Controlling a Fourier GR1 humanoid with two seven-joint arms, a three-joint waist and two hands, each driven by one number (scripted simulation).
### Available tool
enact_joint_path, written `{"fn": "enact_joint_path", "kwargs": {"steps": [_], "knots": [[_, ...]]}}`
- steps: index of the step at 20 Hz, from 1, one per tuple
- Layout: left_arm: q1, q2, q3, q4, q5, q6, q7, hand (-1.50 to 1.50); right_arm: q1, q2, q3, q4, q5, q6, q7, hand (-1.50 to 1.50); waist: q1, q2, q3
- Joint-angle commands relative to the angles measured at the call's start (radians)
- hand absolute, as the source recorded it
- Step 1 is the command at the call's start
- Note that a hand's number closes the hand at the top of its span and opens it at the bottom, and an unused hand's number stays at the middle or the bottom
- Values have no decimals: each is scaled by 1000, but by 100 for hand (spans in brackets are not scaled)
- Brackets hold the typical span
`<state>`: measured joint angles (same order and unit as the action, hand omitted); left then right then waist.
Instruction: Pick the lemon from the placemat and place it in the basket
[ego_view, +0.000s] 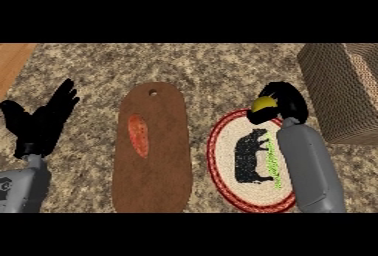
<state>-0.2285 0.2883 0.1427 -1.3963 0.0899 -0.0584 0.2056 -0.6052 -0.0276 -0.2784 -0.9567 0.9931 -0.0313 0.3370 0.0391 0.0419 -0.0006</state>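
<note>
Head view: my right hand (280, 102) is curled round the lemon (263, 104), fingers wrapped over it so only a yellow patch shows on the hand's left side. Lemon sits in the hand just over the top edge of the round placemat (221, 150), the one w/ the black animal print and red rim; can't tell if it's fully lifted clear. Its long axis is mostly hidden by the fingers.

Key relation: the basket (336, 85) lies to the right and a bit up-view of the hand, near but not touching. I judge the carry as a short sideways move to the right, plus enough lift to clear the basket's near wall. Right arm is plainly the nearer one.

My left hand (44, 120) rests open at the view's left, fingers up, well apart from all this. Between the hands lies a brown cutting board (155, 165) w/ a reddish-orange item (138, 135) on it.
</note>
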Motion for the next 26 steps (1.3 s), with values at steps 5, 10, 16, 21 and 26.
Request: {"fn": "enact_joint_path", "kwargs": {"steps": [5,10,16,21,26], "knots": [[-51,-22,-54,-11,-11,-23,1,0,-267,27,-153,4,44,-430,331,150,100,17,2],[-75,-29,-75,0,-16,-31,26,0,-409,-23,-145,79,244,-629,474,150,125,22,-6],[-108,-50,-85,9,-31,-6,25,0,-547,-115,-184,216,434,-695,666,150,118,22,-7],[-114,-28,-73,25,-31,-15,38,0,-638,-186,-201,326,575,-674,788,150,125,25,-6],[-108,-25,-68,18,-14,-31,46,0,-724,-246,-218,392,694,-655,884,150,126,15,-5]]}}
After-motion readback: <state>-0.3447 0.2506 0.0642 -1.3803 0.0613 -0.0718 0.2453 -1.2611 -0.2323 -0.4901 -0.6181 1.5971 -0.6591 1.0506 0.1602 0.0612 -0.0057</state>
